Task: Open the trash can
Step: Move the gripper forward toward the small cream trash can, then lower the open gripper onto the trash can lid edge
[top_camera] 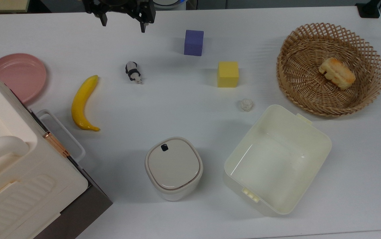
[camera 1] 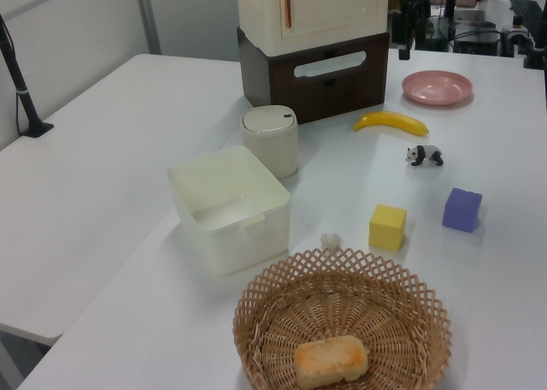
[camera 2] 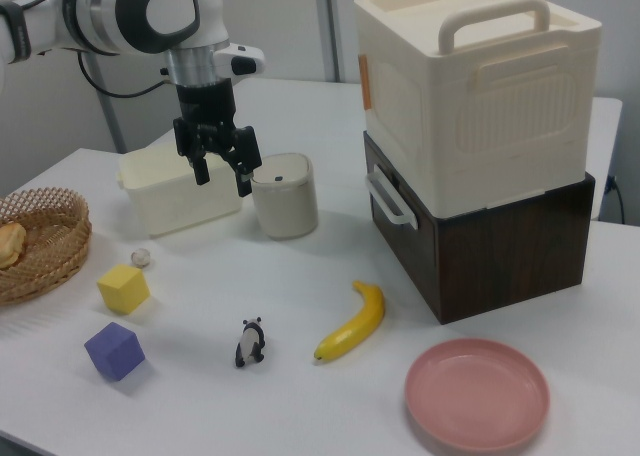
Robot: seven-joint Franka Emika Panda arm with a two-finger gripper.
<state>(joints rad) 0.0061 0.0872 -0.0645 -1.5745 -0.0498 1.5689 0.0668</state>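
The trash can (top_camera: 173,167) is a small white rounded-square bin standing near the table's front edge in the top view. Its flat beige-grey lid lies shut, with a dark button (top_camera: 164,147) near one edge. It also stands beside the cream tub in the left view (camera 1: 271,138) and in the right view (camera 2: 285,196). My gripper (top_camera: 123,24) hangs open above the far side of the table at the top view's top edge, well away from the trash can. Nothing is between its fingers. In the right view the gripper (camera 2: 221,176) points down, raised off the table.
A cream tub (top_camera: 323,139) stands right of the trash can in the top view, a wicker basket (top_camera: 285,79) with bread (top_camera: 337,73) beyond it. A big cream appliance (top_camera: 11,166), pink plate (top_camera: 18,76), banana (top_camera: 82,103), panda (top_camera: 133,72), purple cube (top_camera: 193,42), yellow cube (top_camera: 227,74) and small white ball (top_camera: 246,105) lie around.
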